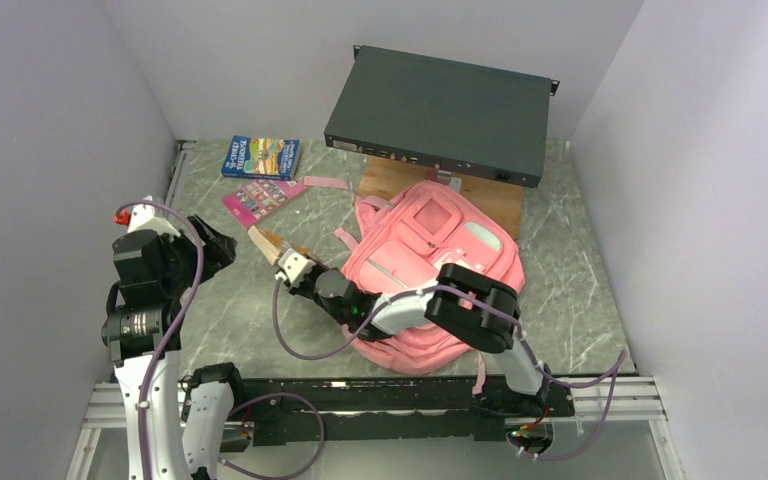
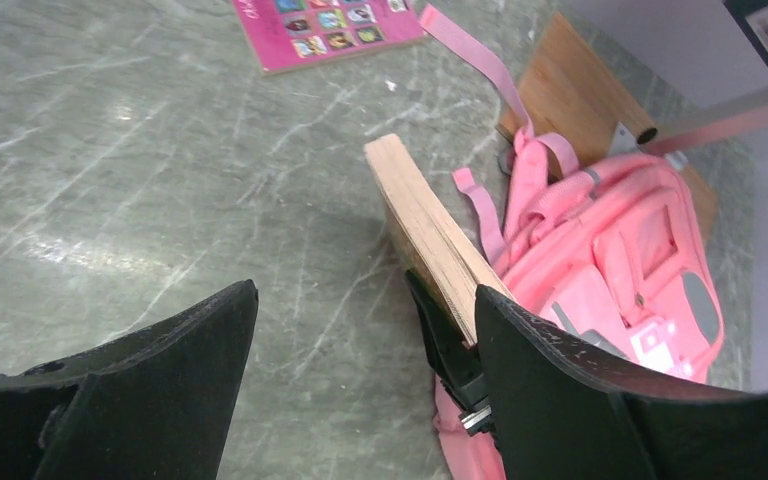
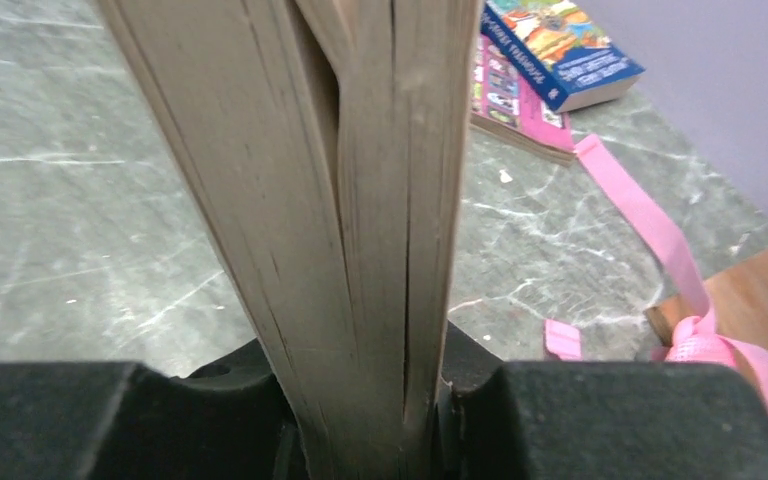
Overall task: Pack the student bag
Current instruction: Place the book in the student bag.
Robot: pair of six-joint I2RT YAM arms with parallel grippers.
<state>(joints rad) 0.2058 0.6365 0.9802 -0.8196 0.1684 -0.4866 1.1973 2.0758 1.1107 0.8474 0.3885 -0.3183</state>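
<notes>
**A:** Where is the student bag, and how much room is around it?

**B:** The student bag (image 1: 430, 270) lies front pockets up in the middle of the table (image 1: 580, 290). Its top end lies over the near edge of a wooden board (image 1: 495, 200), which sits under a black rack unit (image 1: 440, 110) by the far wall. There is bare table to its left. A blue book (image 1: 261, 157) and a pink booklet (image 1: 263, 197) lie close together in the far-left corner. A narrower bare strip runs to the right wall.

**A:** And the fingers?

**B:** The right gripper (image 3: 360, 420) is clamped on a thick paperback (image 3: 340, 200), with both pads on its covers. It holds the book tilted above the table, just left of the bag. The left gripper (image 2: 365, 300) gapes wide, and its 2 fingers hold nothing.
</notes>
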